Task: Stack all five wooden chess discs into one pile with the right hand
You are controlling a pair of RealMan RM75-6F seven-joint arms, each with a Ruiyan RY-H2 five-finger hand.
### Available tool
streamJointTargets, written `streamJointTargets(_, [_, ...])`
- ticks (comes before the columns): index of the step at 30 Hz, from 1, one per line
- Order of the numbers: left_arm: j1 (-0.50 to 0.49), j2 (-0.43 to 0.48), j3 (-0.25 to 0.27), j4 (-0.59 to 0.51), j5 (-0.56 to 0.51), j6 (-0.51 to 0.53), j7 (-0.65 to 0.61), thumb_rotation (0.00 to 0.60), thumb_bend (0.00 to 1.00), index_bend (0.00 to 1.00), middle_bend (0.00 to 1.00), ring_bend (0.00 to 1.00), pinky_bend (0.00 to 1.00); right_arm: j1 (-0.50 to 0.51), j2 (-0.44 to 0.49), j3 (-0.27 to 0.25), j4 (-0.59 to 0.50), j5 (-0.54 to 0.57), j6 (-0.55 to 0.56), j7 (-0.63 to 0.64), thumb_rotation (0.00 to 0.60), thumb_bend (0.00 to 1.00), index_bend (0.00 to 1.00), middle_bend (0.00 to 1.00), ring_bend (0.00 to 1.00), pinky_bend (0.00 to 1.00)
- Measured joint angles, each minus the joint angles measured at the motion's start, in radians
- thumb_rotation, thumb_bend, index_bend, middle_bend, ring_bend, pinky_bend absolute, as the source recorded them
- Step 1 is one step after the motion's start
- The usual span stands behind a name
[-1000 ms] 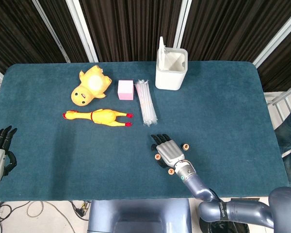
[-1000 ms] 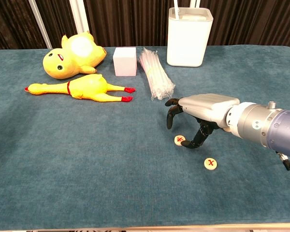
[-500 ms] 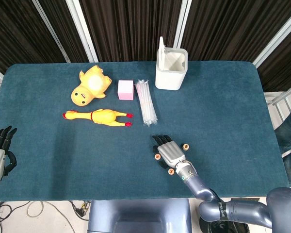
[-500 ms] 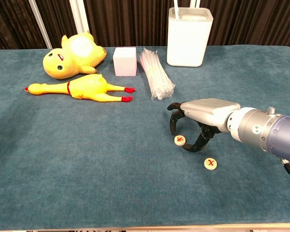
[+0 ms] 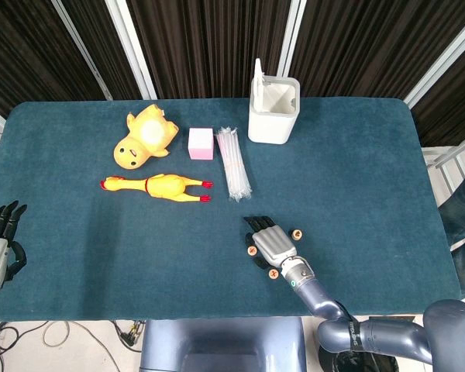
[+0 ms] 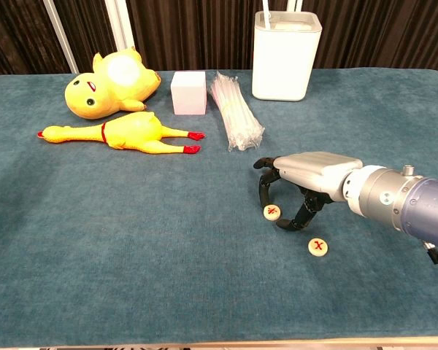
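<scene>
Three wooden discs with red marks show in the head view: one (image 5: 251, 251) at my right hand's left side, one (image 5: 297, 232) at its right, one (image 5: 273, 273) near the wrist. My right hand (image 5: 270, 242) is arched palm-down over the table. In the chest view its fingertips (image 6: 263, 191) and thumb stand on either side of a disc (image 6: 271, 212) that lies flat on the cloth, and I see no grip on it. A second disc (image 6: 318, 247) lies nearer the front edge. My left hand (image 5: 0, 240) hovers over the table's left edge with its fingers spread.
A yellow duck toy (image 5: 145, 136), a rubber chicken (image 5: 159, 186), a pink cube (image 5: 201, 143) and a bundle of straws (image 5: 234, 163) lie toward the back left. A white bin (image 5: 273, 108) stands at the back centre. Blue cloth (image 5: 372, 194) covers the table.
My right hand has sunk a little and drawn slightly toward the front edge, its fingertips now closer around the disc. The discs and my left hand have not moved.
</scene>
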Motion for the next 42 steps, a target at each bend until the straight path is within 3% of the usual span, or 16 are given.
streamJointTargets(29, [0.0, -0.002, 0.0, 0.0, -0.003, 0.0, 0.005, 0.6, 0.82, 0.07, 0.0, 0.0, 0.03, 0.003, 0.003, 0.004, 0.021, -0.017, -0.027, 0.041, 0.6, 0.42, 0.51, 0.0, 0.0, 0.09])
streamJointTargets(42, [0.0, 0.001, 0.0, -0.002, -0.001, -0.001, 0.002, 0.6, 0.82, 0.07, 0.0, 0.0, 0.03, 0.012, 0.089, 0.024, -0.05, -0.01, -0.016, 0.02, 0.6, 0.42, 0.51, 0.0, 0.0, 0.09])
